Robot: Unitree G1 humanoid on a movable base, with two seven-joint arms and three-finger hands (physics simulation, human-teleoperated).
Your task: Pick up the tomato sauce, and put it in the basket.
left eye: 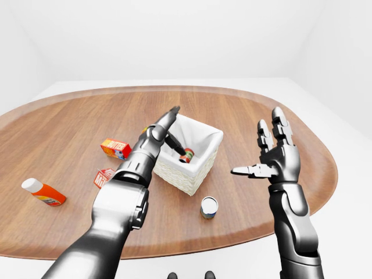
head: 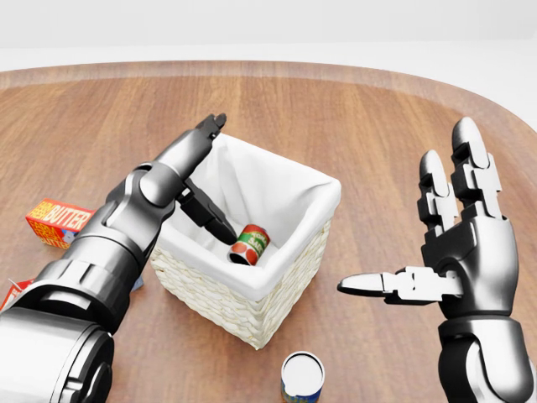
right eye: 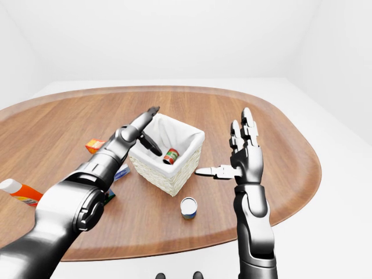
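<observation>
The tomato sauce can, red and green with a tomato label, lies on its side inside the white-lined wicker basket. My left hand reaches over the basket's left rim with its fingers spread; one dark finger points down at the can without closing on it. My right hand is open and empty, held upright to the right of the basket, thumb pointing toward it.
A small can with a white top stands on the wooden table just below the basket. An orange butter box, a red-and-white carton and an orange bottle with a white cap lie to the left.
</observation>
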